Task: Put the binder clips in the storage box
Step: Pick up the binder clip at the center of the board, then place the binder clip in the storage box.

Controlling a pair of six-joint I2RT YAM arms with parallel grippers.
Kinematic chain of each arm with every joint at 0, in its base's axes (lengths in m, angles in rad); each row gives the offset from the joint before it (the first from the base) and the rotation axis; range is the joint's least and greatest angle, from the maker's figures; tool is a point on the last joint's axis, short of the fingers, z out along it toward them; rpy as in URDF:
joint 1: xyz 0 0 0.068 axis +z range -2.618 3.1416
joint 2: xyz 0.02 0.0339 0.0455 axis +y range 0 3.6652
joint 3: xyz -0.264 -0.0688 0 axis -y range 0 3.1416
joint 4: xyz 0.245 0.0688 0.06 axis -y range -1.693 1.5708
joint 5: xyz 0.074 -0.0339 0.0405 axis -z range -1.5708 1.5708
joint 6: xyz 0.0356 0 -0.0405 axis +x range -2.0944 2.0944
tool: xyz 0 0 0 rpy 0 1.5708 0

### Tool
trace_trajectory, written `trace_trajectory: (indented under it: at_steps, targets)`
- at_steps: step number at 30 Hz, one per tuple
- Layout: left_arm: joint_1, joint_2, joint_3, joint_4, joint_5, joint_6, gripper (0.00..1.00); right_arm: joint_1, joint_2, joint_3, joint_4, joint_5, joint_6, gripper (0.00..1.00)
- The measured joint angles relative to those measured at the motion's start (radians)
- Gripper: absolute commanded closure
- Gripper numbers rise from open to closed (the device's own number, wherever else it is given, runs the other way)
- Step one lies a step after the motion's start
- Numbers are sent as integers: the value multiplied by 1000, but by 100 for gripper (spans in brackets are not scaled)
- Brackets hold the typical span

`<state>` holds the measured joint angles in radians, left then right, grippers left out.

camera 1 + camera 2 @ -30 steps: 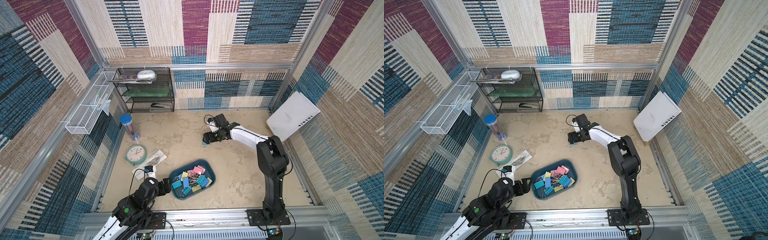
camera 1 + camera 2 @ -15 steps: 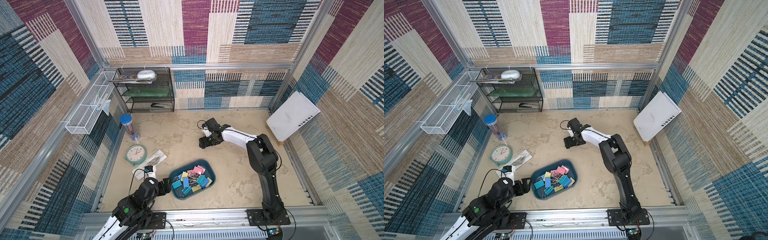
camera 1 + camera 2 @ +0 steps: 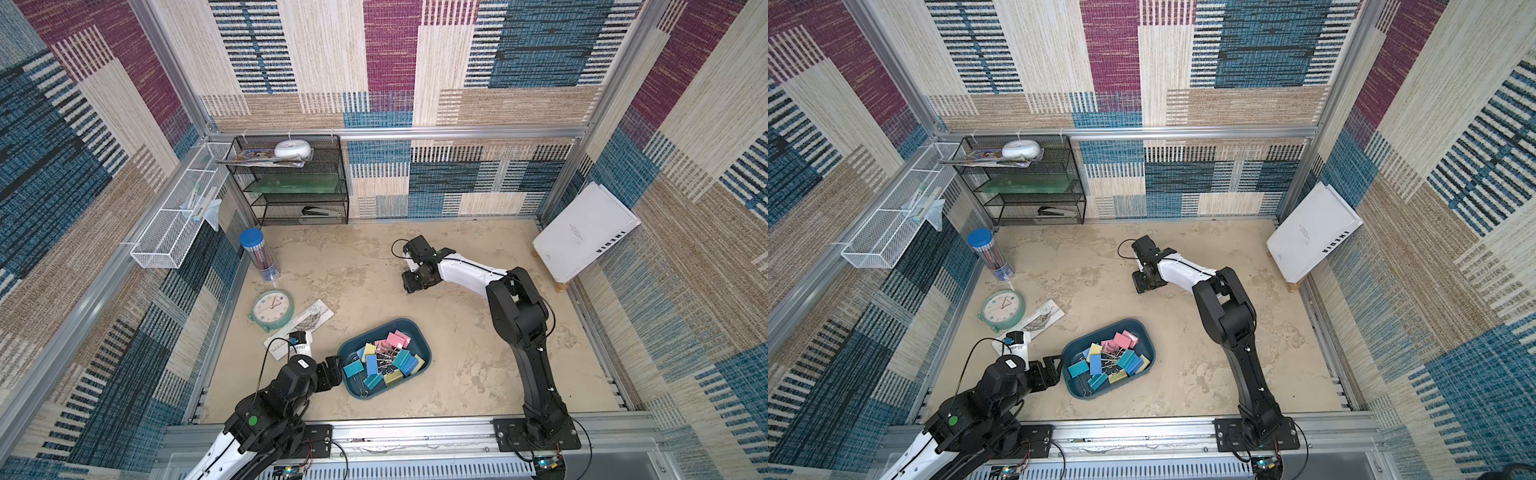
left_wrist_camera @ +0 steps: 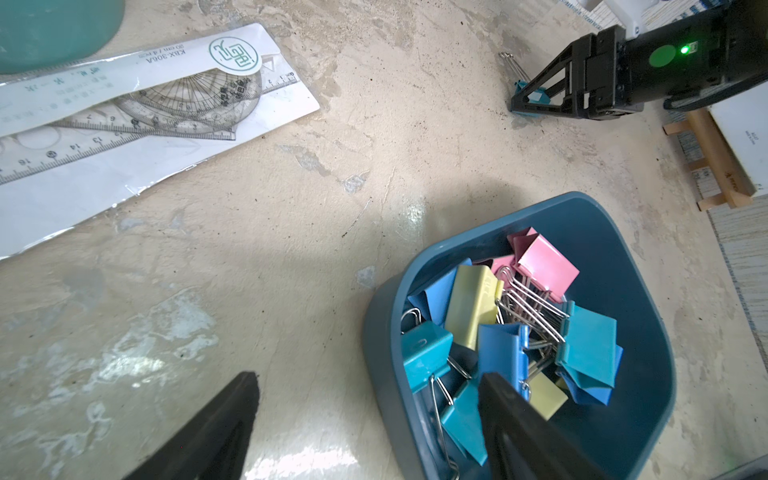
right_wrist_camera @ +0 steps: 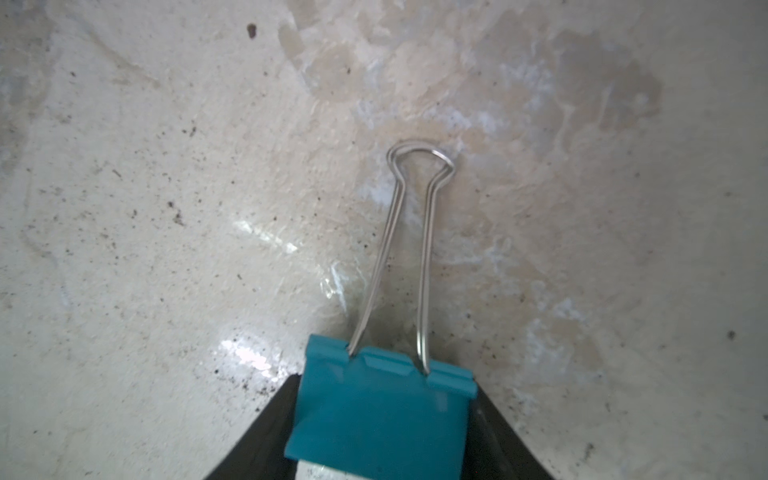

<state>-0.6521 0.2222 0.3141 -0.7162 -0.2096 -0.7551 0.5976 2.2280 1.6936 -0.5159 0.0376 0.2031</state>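
1. Lowered and swung inward since a second ago: right tool (image 3: 409,286), jaws drawn in from wide; no shift at left tool (image 4: 368,386).
2. Closed now on one teal binder clip (image 5: 382,411), with a finger against each side of its body and two wire handles pointing out ahead of the fingertips. Cannot tell whether it is lifted clear of the surface (image 5: 166,208).
3. Spread wide and holding nothing at the left tool: one finger above bare surface, one above the near end of the single storage box (image 4: 623,232), its rim between them.
4. Piled in that box, just ahead of the left tool and well apart from the right one: roughly a dozen binder clips (image 4: 544,262). At least two pink, at least two yellow, the rest blue and teal; too overlapped for an exact count.
5. Counted outside the box: one clip only, the teal one in the right tool.
6. Near the left tool, on the side away from the box: one ruler packet (image 4: 83,178) and one clock (image 3: 272,307).
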Motion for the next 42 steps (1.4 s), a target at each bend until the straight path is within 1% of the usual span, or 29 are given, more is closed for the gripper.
trace_trajectory:
  at_steps: [2, 7, 12, 15, 18, 20, 23, 29, 36, 42]
  targets:
    - [0, 0, 0, 0, 0, 0, 13, 2, -4, -6, 5, 10, -2, 52]
    - [0, 0, 0, 0, 0, 0, 13, 15, -75, -56, -26, 58, -29, 52]
    - [0, 0, 0, 0, 0, 0, 13, 66, -264, -148, -3, 74, -113, 51]
    - [0, 0, 0, 0, 0, 0, 13, 123, -360, -225, 3, 54, -172, 50]
    - [0, 0, 0, 0, 0, 0, 13, 214, -440, -306, 5, 26, -220, 50]
    - [0, 0, 0, 0, 0, 0, 13, 267, -478, -354, 4, -22, -230, 50]
    - [0, 0, 0, 0, 0, 0, 13, 330, -536, -435, 14, -56, -233, 50]
    - [0, 0, 0, 0, 0, 0, 13, 430, -567, -507, 65, -146, -241, 50]
    - [0, 0, 0, 0, 0, 0, 13, 534, -555, -514, 97, -223, -274, 50]
    - [0, 0, 0, 0, 0, 0, 13, 567, -576, -577, 106, -282, -282, 50]
